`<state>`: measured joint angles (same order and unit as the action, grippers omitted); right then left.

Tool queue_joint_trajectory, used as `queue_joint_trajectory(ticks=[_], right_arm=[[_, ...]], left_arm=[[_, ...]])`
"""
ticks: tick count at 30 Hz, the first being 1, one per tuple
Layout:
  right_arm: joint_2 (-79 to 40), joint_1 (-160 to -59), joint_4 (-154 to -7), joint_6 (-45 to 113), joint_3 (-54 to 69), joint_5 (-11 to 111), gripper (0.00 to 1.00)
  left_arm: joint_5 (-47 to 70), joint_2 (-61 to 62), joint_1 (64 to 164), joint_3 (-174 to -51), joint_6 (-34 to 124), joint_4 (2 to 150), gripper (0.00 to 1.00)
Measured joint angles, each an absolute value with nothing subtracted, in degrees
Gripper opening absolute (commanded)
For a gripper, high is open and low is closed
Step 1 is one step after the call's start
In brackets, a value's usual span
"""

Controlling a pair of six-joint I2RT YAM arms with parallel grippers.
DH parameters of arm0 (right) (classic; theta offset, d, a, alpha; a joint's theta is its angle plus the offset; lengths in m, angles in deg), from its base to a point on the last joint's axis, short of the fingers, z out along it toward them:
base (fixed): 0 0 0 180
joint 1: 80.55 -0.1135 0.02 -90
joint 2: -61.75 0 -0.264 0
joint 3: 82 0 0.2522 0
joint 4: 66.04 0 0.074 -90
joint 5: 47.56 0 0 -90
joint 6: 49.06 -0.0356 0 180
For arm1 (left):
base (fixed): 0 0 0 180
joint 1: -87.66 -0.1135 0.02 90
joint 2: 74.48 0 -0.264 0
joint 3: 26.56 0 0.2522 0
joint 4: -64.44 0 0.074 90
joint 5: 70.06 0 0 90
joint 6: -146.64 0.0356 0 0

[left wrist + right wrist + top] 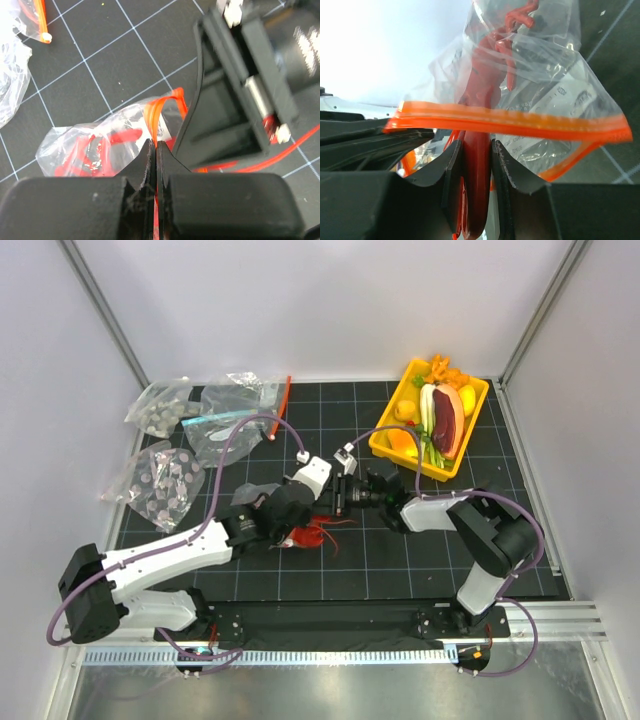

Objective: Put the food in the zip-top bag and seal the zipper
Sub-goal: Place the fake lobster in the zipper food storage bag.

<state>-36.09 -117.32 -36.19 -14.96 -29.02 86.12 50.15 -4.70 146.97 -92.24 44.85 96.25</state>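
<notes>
The red lobster (318, 533) lies at the middle of the black mat, partly inside the crinkly clear zip-top bag (547, 75). My right gripper (477, 150) is shut on the lobster's smooth red claw (479, 170), just under the orange zipper (520, 121) of the bag's mouth. My left gripper (155, 147) is shut on the zipper strip (156, 112), with the lobster (95, 150) showing through the bag (60, 145) behind it. In the top view the left gripper (298, 522) and right gripper (338, 502) meet over the lobster.
A yellow tray (411, 370) at the back right holds a dark red slab (447, 420), a leek (428, 412) and small yellow and orange pieces. Bags of grey discs (160, 485) and a blue-strip bag (225, 420) lie at the back left.
</notes>
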Motion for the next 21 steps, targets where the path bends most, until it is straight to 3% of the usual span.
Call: queue_joint_trajectory(ticks=[16,21], right_arm=[[-32.40,-104.07,-24.67,-24.84,-40.95,81.12,0.01],[-22.71,-101.17,-23.51,-24.66,-48.60,74.41,0.01]], left_arm=[[44.47,-9.34,149.07,-85.53,51.41,85.99,0.00],[43.23,-7.63,150.34,-84.26,54.21,82.69,0.00]])
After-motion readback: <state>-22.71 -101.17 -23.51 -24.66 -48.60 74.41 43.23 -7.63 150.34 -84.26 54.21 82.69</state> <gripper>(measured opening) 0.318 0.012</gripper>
